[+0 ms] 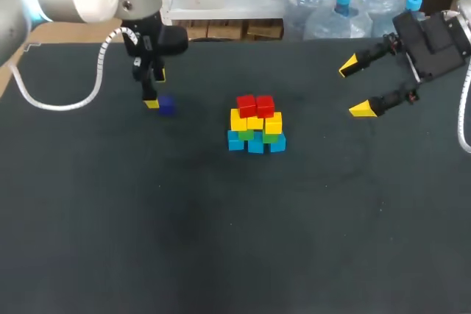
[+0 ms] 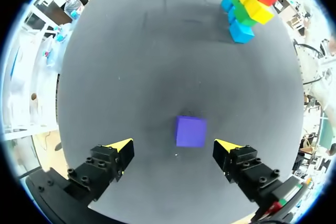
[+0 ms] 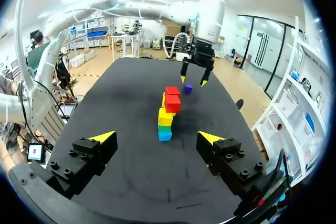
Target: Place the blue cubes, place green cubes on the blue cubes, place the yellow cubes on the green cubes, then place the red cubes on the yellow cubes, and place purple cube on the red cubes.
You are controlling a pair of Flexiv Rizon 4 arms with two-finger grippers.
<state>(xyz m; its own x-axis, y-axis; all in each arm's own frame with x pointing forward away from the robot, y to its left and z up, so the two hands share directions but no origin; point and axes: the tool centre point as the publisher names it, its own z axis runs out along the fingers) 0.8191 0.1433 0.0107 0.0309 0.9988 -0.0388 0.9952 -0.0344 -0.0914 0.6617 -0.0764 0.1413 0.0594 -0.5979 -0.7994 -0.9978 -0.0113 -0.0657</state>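
Observation:
The cube stack (image 1: pixel 255 124) stands mid-table: blue cubes (image 1: pixel 255 145) at the bottom, then green (image 1: pixel 271 137), yellow (image 1: pixel 273 121) and two red cubes (image 1: pixel 255 104) on top. A lone purple cube (image 1: pixel 165 105) lies on the mat to the stack's left. My left gripper (image 1: pixel 155 90) hangs open right by it. In the left wrist view the purple cube (image 2: pixel 190 131) lies between and just ahead of the spread left gripper (image 2: pixel 175 145), touching neither finger. My right gripper (image 1: pixel 355 88) stands open and holds nothing, off to the stack's right.
The dark mat (image 1: pixel 221 240) covers the table. In the right wrist view the stack (image 3: pixel 169 109) rises ahead of my right gripper (image 3: pixel 156 137), with the purple cube (image 3: pixel 188 88) and my left gripper (image 3: pixel 193 80) beyond it.

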